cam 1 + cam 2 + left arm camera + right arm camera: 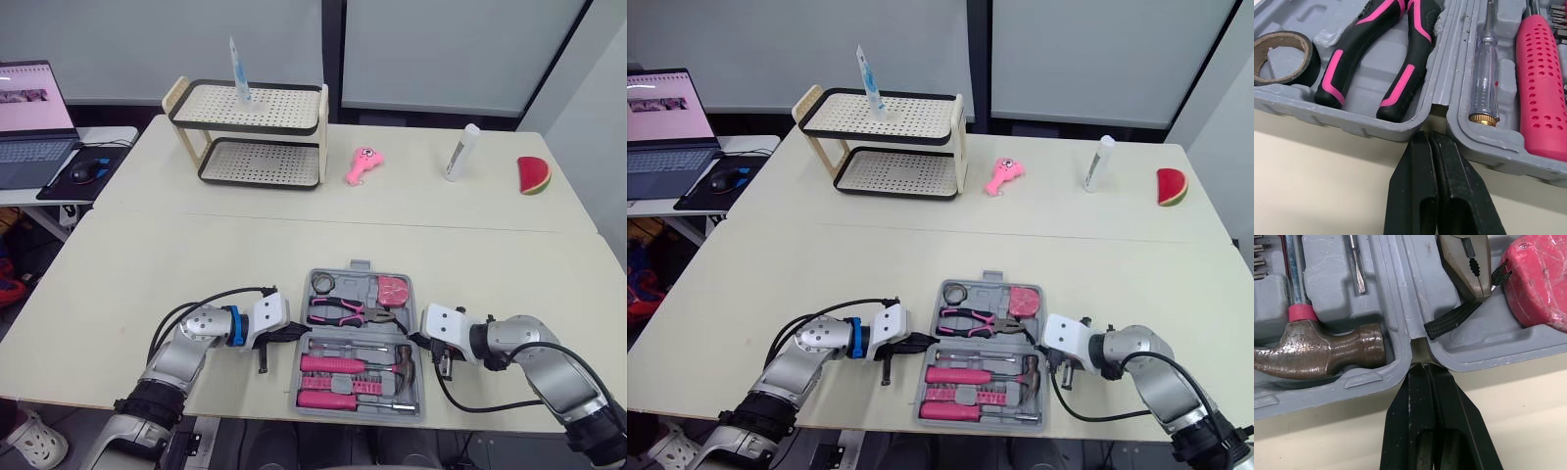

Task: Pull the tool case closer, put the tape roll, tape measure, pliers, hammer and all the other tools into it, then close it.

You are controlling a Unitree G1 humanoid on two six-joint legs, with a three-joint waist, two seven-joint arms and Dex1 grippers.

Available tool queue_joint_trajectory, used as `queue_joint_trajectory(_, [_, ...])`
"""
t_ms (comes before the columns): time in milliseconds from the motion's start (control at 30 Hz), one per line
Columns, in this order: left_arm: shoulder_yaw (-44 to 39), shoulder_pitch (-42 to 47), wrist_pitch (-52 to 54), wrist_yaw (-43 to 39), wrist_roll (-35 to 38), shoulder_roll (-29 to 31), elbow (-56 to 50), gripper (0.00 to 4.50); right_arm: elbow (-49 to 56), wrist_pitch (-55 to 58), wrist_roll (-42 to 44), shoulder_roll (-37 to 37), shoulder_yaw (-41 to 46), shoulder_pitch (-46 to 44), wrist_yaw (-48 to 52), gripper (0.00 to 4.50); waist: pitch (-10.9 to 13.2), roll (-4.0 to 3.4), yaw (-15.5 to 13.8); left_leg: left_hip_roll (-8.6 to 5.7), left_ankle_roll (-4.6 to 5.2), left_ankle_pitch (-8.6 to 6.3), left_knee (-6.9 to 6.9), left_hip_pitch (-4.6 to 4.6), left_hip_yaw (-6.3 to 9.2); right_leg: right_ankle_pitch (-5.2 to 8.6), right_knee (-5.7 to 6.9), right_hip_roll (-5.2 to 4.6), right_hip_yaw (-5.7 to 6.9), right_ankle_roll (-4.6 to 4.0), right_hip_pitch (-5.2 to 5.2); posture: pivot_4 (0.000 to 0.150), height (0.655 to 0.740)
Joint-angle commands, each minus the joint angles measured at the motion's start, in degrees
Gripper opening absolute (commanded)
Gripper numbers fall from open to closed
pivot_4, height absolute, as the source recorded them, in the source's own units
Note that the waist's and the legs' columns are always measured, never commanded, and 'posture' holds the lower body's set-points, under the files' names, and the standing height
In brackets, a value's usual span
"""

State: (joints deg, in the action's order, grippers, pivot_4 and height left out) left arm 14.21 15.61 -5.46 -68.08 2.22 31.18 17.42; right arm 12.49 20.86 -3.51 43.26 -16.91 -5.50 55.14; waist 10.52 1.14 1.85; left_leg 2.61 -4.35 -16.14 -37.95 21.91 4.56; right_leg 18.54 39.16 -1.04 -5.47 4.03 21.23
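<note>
Tool case (1347, 122) lies open and flat at the near edge of the counter (196, 255), apparently pulled in and fully packed. The hammer (1317, 350) and pink-handled drivers (1542, 83) sit in its near half, the pliers (1376, 58), tape roll (1281, 56) and tape measure (1537, 279) in its far half. Left end effector (1430, 142) and right end effector (1422, 372), fingers pressed together and holding nothing, sit at the case's hinge notch on either side; what remains, in my judgement, is folding it closed.

Bright, even room light from above. Table (196, 255) pale, no hard glare. Soft shadow beneath the rack (250, 108). Laptop (34, 98) screen glows. Wrist views: dull glints on hammer (1317, 350) head, sheen along case (1449, 73) ribs.
</note>
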Motion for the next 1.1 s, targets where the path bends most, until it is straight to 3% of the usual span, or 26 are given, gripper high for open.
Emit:
queue_joint_trajectory(33, [1.9, -1.1, -0.4, -1.2, 0.9, -0.7, -3.4, 0.05, 3.6, -0.1, 1.5, -0.7, -1.4, 0.5, 1.6, 0.00, 0.0, 0.00, 0.0, 0.00, 0.00, 0.00, 0.00, 0.00, 0.00, 0.00, 0.00, 0.00, 0.00, 0.00, 0.00, 0.150, 0.7350])
queue_joint_trajectory(633, [1.4, -1.7, -0.9, -0.5, 0.3, 0.2, -3.6, 0.05, 4.2, 1.9, 0.8, -0.6, -1.6, 1.0, 0.8, 0.00, 0.0, -0.01, 0.0, 0.00, 0.00, 0.00, 0.00, -0.02, 0.00, 0.00, -0.01, 0.00, 0.00, 0.00, -0.02, 0.150, 0.7350])
queue_joint_trajectory(900, [-3.6, -1.9, -1.7, -0.6, 3.1, 4.5, -4.0, 0.05, 6.1, 3.7, 2.1, 3.6, 5.2, 3.3, 0.0, 0.00, 0.0, -0.01, 0.0, 0.00, 0.00, 0.00, 0.01, 0.02, 0.02, 0.00, -0.02, 0.00, 0.01, 0.00, 0.00, 0.150, 0.7350])
queue_joint_trajectory(1000, [-6.6, -3.1, -0.1, -1.8, 6.8, 7.2, -7.2, 0.05, 8.2, 3.0, 2.8, 5.7, 10.1, 6.5, -1.3, 0.00, 0.0, -0.02, 0.0, 0.01, 0.00, 0.00, 0.00, 0.01, 0.01, 0.00, 0.02, 0.00, 0.00, 0.00, 0.01, 0.150, 0.7350])
queue_joint_trajectory(1100, [-7.2, -9.2, 3.7, -7.4, 13.1, 11.6, -19.7, 0.05, 11.7, 4.2, 4.6, 5.8, 15.8, 10.9, -3.2, 0.00, 0.0, -0.02, 0.1, 0.04, 0.00, 0.00, 0.01, 0.02, 0.00, 0.00, 0.03, 0.00, 0.00, 0.00, 0.00, 0.150, 0.7350])
